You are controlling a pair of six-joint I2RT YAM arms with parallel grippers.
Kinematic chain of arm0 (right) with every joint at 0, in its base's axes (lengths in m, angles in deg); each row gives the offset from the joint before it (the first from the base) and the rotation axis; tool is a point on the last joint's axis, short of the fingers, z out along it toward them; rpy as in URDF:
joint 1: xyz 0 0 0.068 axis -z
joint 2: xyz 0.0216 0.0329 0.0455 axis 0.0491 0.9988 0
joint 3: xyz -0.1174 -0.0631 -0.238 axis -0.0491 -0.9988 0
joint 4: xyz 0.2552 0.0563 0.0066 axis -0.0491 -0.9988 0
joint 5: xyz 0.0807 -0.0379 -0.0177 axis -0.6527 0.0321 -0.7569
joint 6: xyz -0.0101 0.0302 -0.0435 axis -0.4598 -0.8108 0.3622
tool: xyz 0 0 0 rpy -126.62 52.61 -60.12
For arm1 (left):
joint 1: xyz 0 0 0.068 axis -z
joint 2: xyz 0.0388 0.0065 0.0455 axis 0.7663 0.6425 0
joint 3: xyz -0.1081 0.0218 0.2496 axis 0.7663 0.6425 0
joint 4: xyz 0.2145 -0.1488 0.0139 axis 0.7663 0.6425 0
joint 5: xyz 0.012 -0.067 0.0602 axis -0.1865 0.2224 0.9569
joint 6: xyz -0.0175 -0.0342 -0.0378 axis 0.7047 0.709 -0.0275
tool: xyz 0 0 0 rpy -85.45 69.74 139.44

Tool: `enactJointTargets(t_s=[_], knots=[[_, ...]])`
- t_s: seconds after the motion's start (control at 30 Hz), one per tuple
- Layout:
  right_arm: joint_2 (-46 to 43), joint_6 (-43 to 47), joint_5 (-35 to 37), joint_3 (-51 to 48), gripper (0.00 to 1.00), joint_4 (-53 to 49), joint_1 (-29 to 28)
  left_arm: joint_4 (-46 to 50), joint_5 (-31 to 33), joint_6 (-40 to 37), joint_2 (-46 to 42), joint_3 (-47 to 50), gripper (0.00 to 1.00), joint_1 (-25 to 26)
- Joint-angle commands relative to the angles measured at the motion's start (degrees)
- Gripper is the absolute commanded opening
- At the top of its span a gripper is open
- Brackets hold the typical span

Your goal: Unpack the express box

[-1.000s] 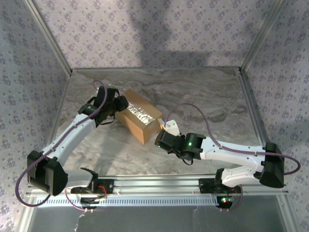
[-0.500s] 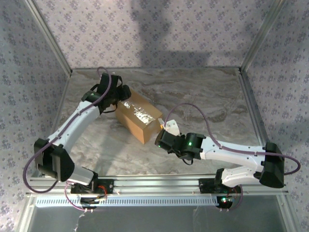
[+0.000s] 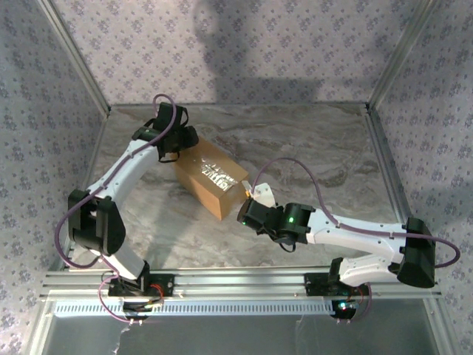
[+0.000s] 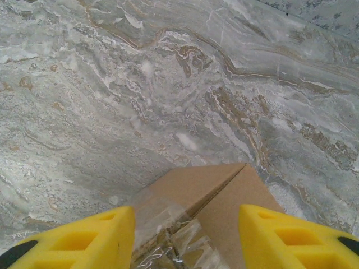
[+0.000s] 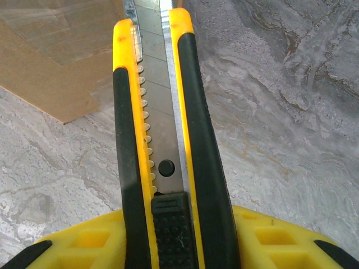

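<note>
2 grippers flanked the express box (image 3: pixel 211 177), centre-left in the top view: left gripper (image 4: pixel 187 224), fingers apart over its taped end, right gripper (image 5: pixel 174 246) clamped on a utility knife (image 5: pixel 160 112). A shallow cut along the seam (image 4: pixel 216 188) looked wisest.

Marbled table (image 3: pixel 318 155), patterned walls (image 3: pixel 295 52), utility knife (image 5: pixel 162 129)

In the left wrist view the express box (image 4: pixel 221 193) runs off the bottom edge, as do the fingers (image 4: pixel 84 241) of the left gripper (image 4: pixel 186 218). The blade tip of the utility knife (image 5: pixel 162 140) leaves the right wrist view's top edge; whether it touches the box is unclear.
</note>
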Motion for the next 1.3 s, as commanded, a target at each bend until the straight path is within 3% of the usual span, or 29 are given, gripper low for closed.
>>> enactJointTargets(t_s=[0.0,1.27], knots=[[-0.70,-0.82,0.98,1.26,0.00,1.07,0.50,0.45,-0.62,-1.10,0.35,-0.85,0.52,0.01],[0.00,2.10,-6.19,1.43,0.00,5.89,3.34,-4.18,-1.48,-1.06,1.96,5.01,0.50,1.93]])
